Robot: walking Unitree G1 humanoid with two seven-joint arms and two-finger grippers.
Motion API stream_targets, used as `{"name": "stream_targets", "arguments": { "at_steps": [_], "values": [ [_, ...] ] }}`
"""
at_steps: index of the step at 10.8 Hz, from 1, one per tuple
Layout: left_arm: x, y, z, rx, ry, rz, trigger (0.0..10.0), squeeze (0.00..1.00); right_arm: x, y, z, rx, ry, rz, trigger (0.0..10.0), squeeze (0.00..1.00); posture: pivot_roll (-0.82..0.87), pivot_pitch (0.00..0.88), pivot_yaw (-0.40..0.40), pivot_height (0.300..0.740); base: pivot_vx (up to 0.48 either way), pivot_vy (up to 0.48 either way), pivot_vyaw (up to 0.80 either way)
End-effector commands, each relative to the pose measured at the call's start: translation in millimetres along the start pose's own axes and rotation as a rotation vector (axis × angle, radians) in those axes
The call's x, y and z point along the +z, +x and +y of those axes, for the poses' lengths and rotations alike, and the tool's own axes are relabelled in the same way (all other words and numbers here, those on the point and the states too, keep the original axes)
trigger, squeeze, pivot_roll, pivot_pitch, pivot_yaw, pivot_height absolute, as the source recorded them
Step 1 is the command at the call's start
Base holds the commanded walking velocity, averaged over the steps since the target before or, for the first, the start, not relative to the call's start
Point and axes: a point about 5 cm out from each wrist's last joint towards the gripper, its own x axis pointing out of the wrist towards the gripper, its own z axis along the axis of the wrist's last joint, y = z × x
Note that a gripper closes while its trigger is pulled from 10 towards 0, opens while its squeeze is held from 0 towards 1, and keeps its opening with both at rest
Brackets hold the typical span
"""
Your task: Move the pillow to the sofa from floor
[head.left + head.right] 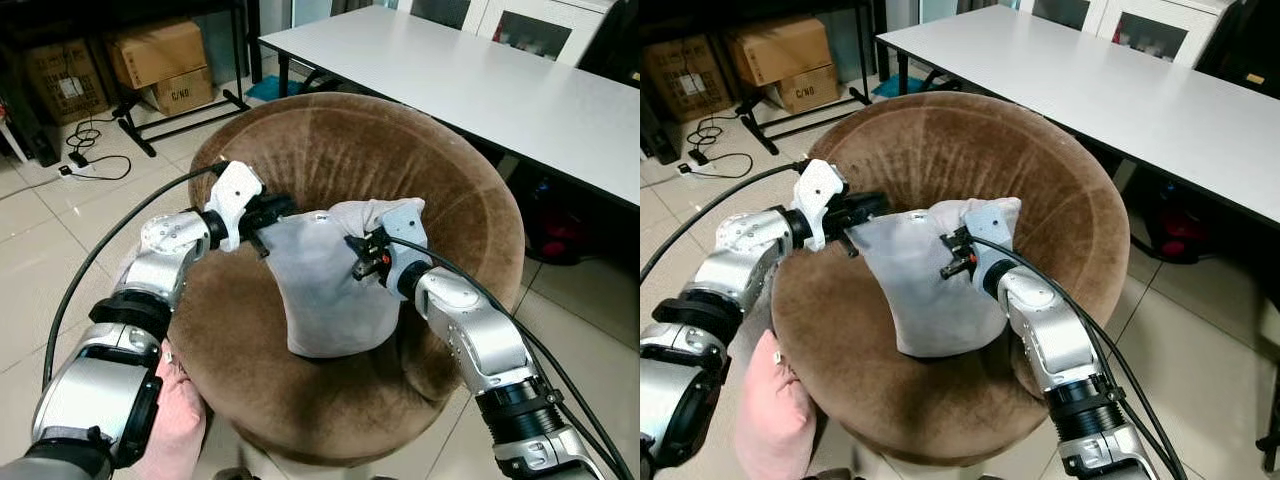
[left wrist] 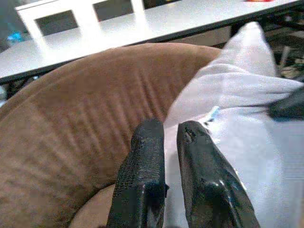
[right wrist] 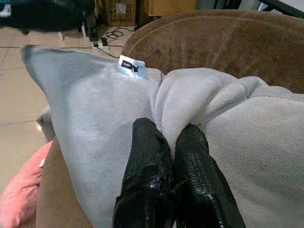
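A pale grey pillow [image 1: 320, 290] hangs upright over the seat of the round brown velvet sofa [image 1: 330, 140], its lower edge resting on the cushion. My left gripper [image 1: 274, 214] is just off the pillow's upper left corner. In the left wrist view its fingers [image 2: 147, 142] are slightly apart in front of the grey fabric and a small label. At the bunched upper right corner, my right gripper [image 1: 360, 250] is shut on the pillow, and its fingers [image 3: 192, 142] press into a fold of fabric.
A pink pillow [image 1: 770, 420] lies on the tiled floor by the sofa's left front side. A long white table [image 1: 480, 80] stands behind and to the right. Cardboard boxes [image 1: 160, 50] and cables [image 1: 90, 150] sit at the back left.
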Motion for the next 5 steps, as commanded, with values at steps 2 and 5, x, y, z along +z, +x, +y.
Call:
{"name": "stream_targets", "arguments": {
  "at_steps": [2,5],
  "values": [
    [-9.2,-0.5,-2.0,-0.031,0.039,0.076,10.0,1.0,3.0,-2.1,-0.1,0.007,-0.029,-0.005,10.0,0.0,-0.04,0.0,-0.043,0.74,0.0,0.0,0.0],
    [-13.8,-2.1,-3.9,-0.082,0.049,0.119,10.0,1.0,3.4,-2.9,0.3,0.011,-0.034,-0.003,10.0,0.0,-0.05,0.0,-0.039,0.74,0.0,0.0,0.0]
  ]
}}
